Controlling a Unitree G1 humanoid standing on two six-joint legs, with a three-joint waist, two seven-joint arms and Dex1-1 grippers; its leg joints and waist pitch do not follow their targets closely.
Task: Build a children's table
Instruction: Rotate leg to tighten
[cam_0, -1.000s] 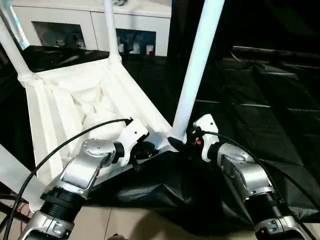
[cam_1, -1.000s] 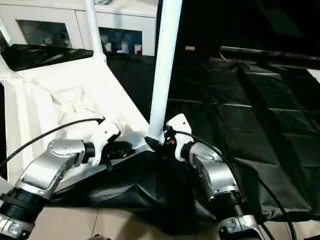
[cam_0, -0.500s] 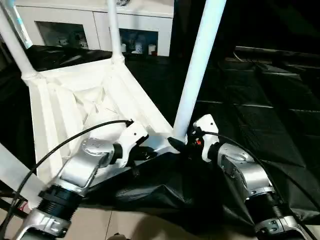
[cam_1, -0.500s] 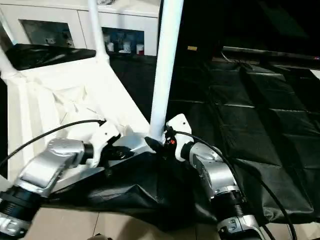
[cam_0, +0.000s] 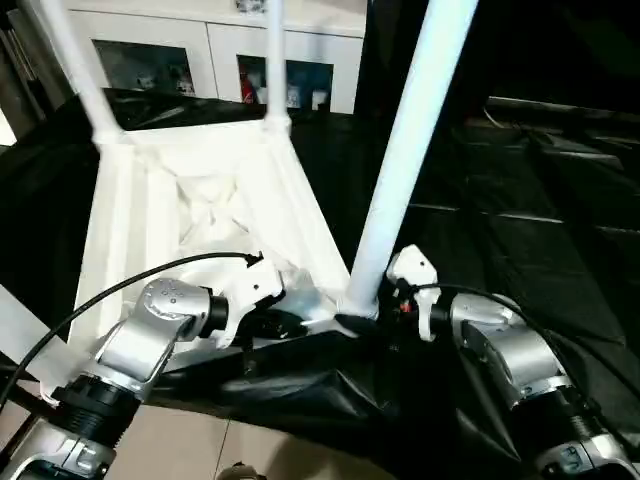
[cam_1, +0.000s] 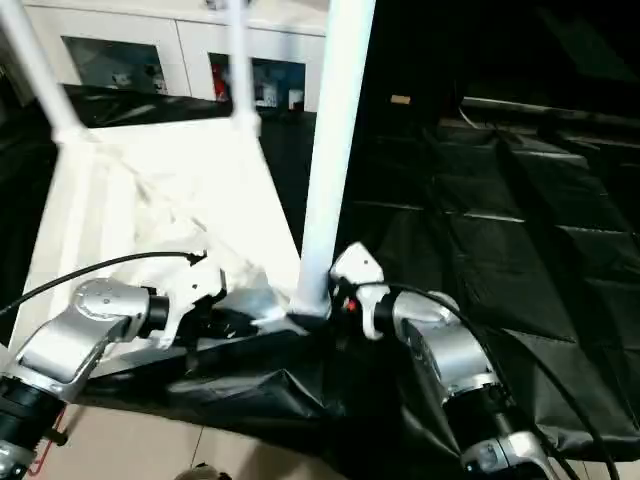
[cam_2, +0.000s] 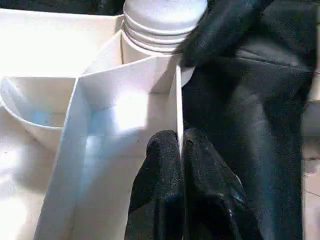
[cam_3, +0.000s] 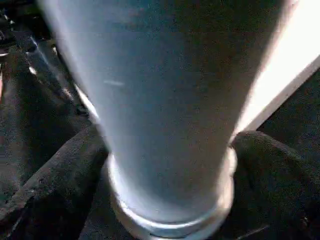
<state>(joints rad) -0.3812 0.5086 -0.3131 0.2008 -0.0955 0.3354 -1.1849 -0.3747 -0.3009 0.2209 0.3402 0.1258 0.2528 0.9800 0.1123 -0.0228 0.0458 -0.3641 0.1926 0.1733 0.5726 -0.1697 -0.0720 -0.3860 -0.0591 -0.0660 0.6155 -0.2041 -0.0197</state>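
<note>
Upside-down children's table (cam_0: 190, 215) lies on black sheeting (cam_0: 520, 250) spread over the floor, its ribbed underside facing up toward us and all 4 of its legs rising out of the corner sockets. Behind it we see a white cabinet (cam_0: 215, 55) with glass doors; small items sit on its shelves, too small for us to tell apart.

From the head views, the nearest leg (cam_0: 405, 160) stands in the corner socket closest to us, tilted slightly, with the far legs (cam_0: 275, 60) upright at the back corners. Our left gripper (cam_0: 280, 322) reaches in along the near edge of the top, and our right gripper (cam_0: 365, 318) sits at the base of the nearest leg.

The left wrist view adds what the head views cannot resolve: our left fingers (cam_2: 162, 170) are clenched on a thin upright rib (cam_2: 177, 110) of the table's rim, 1 finger on each side of it, with the leg's ridged base (cam_2: 160, 22) seated in the socket just beyond. A black finger of the other gripper shows beside that base.

The right wrist view puts the leg (cam_3: 165, 100) directly between our right fingers (cam_3: 270, 170), which stand wide on either side of its collar. We cannot tell whether they press the leg or merely flank it.
</note>
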